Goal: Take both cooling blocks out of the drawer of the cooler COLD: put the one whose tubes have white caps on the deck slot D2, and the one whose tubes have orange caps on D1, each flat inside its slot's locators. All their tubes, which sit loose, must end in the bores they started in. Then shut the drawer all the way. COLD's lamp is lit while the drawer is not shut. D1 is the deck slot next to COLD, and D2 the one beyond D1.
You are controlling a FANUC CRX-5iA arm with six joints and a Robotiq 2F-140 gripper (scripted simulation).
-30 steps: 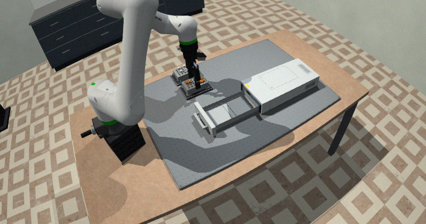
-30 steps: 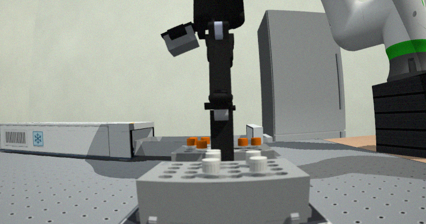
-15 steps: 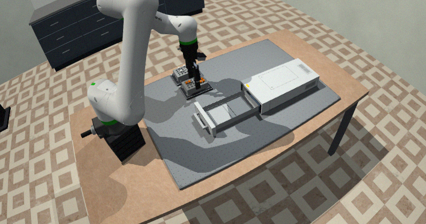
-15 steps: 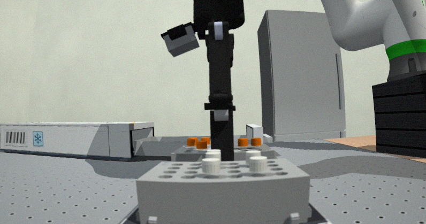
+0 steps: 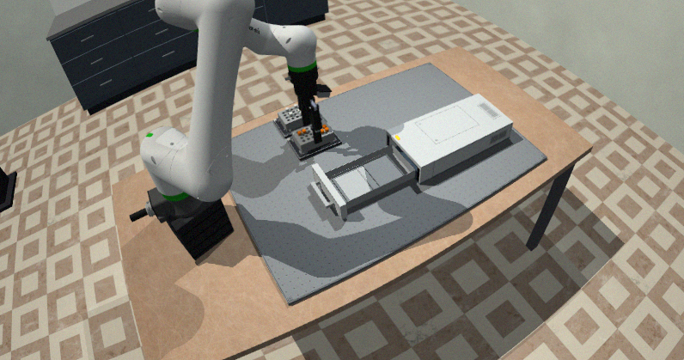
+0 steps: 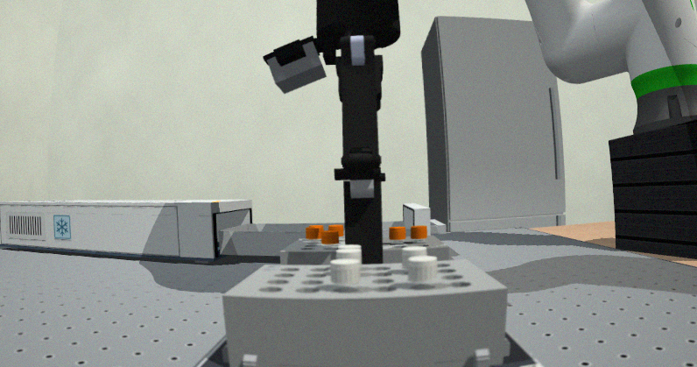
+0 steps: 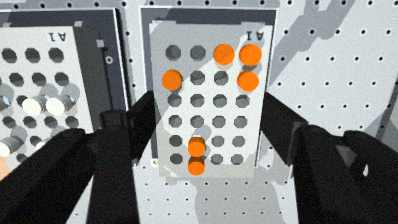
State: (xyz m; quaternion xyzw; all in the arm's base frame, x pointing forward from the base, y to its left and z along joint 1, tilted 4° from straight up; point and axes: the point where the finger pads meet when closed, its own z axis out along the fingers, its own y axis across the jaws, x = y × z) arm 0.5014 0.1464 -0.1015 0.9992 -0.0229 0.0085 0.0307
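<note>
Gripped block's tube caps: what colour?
Orange caps on the block in the gripper; the wrist view shows them best.

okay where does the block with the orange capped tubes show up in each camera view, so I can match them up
Top: the orange-cap block lies left of centre, under the gripper, on the cooler's side of the white-cap block.
Exterior: centre, behind the white-cap block, with the gripper's finger in front of it.
Wrist: centre, clamped between the two fingers.
Shared landmark: the white-cap block beside it.

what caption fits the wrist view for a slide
Gripper shut on the orange-capped block over its deck slot, white-capped block alongside.
</note>
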